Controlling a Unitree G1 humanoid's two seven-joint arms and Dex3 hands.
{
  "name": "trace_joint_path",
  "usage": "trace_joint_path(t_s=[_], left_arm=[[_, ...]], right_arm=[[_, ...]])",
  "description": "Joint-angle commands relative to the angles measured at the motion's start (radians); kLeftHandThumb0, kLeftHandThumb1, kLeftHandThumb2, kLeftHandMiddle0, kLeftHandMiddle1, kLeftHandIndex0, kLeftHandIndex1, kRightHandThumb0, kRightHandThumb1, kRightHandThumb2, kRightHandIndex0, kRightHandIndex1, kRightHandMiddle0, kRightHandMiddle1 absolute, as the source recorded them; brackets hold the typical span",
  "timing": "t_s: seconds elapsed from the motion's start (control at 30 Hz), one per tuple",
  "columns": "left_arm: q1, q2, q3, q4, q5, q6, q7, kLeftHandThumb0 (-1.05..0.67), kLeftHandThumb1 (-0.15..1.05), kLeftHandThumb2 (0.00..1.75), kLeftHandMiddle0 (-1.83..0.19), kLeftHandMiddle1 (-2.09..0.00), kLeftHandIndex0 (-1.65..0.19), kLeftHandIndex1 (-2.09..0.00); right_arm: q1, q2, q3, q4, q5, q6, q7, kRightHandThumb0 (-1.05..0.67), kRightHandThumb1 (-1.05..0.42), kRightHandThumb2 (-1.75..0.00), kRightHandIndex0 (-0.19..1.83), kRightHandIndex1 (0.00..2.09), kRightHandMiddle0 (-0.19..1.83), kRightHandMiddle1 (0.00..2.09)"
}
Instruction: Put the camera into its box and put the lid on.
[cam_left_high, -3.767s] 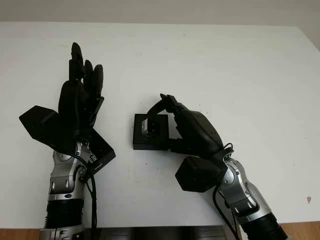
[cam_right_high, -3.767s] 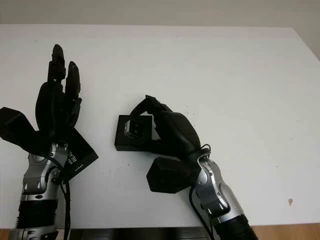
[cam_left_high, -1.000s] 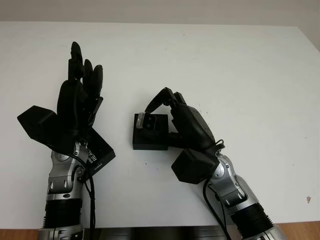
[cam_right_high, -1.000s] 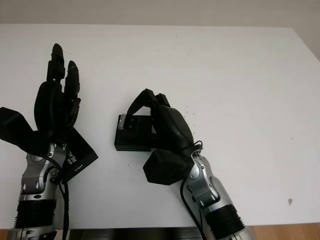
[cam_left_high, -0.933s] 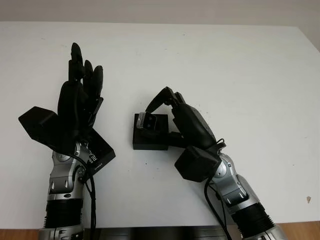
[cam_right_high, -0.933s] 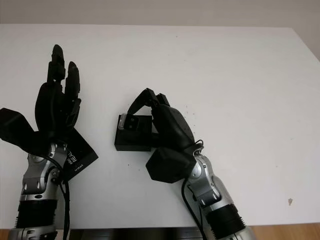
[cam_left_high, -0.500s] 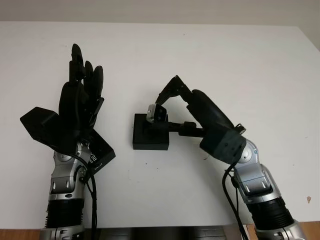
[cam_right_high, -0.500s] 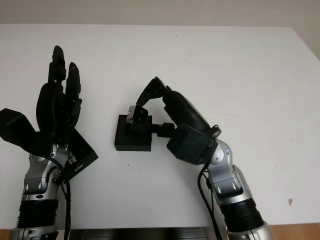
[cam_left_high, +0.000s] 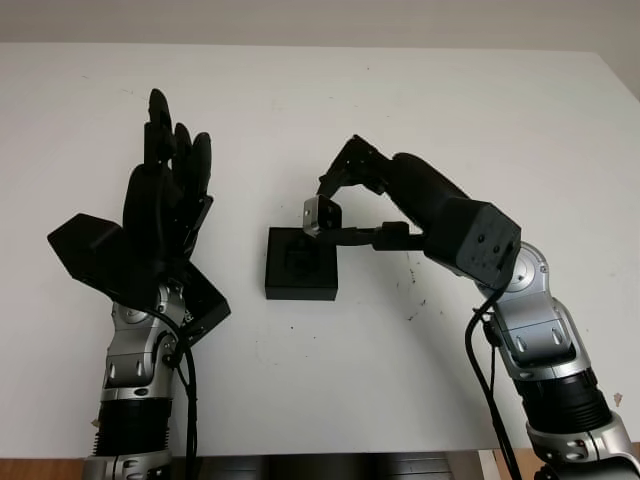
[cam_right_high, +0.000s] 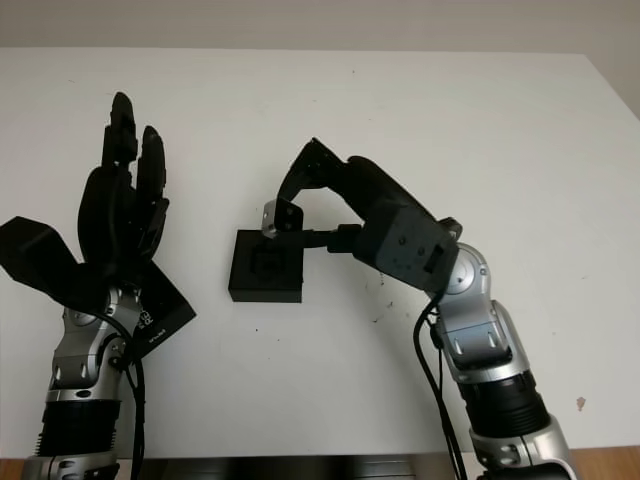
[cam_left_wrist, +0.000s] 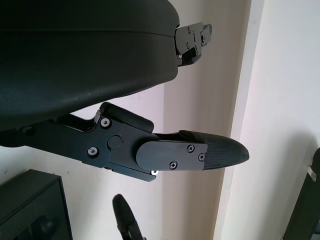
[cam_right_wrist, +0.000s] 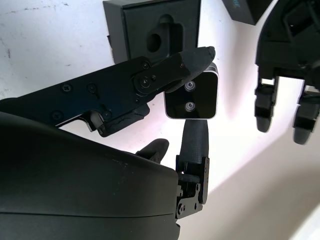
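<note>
The camera (cam_right_wrist: 192, 97), a small silver-edged block with a dark face, is pinched between the fingers (cam_right_wrist: 192, 58) of the right hand (cam_left_high: 345, 185) and is held above the far right corner of the box (cam_left_high: 301, 264), clear of it. The box is seen open on the white worktop (cam_left_high: 400, 100), its moulded recess facing up and unfilled.

For the step in hand, it is judged that the camera should be carried a little back over the middle of the box and turned until its outline matches the recess, then lowered straight down and released only once it is seated; a tilted entry would likely catch on the foam edge.

The right forearm is raised steeply, with the wrist bent so that the fingers reach sideways toward the box. The left hand (cam_left_high: 165, 205) is held upright and open, well to the left of the box, and the lid (cam_left_high: 205, 310) is seen lying on the worktop beneath its wrist.
</note>
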Motion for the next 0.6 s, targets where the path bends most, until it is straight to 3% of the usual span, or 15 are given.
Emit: trace_joint_path(t_s=[0.0,0.13,0.23,0.57], left_arm=[[-0.001,-0.002,-0.002,-0.019,0.005,0.003,0.003,-0.73,1.05,0.38,0.19,0.00,0.19,0.00],[0.002,0.001,-0.004,-0.019,0.005,0.001,0.001,-0.72,1.05,0.39,0.19,0.00,0.19,0.00],[0.000,-0.002,0.000,-0.018,-0.001,0.003,0.004,-0.73,1.05,0.37,0.19,0.00,0.19,0.00],[0.000,-0.001,-0.004,-0.019,0.004,0.003,0.005,-0.73,1.05,0.38,0.19,0.00,0.19,0.00]], right_arm=[[-0.026,-0.008,0.014,0.016,-0.003,0.013,0.009,-0.45,-1.04,-0.06,0.27,0.49,0.36,1.75],[-0.044,0.003,0.044,0.063,-0.018,0.031,0.010,-0.51,-1.05,-0.08,0.28,0.52,0.44,1.84],[-0.045,0.011,0.050,0.080,-0.008,0.029,0.009,-0.50,-1.04,-0.06,0.22,0.66,0.45,1.88],[-0.043,0.007,0.085,0.085,-0.017,0.029,0.017,-0.46,-1.03,-0.05,0.19,0.75,0.42,1.83]])
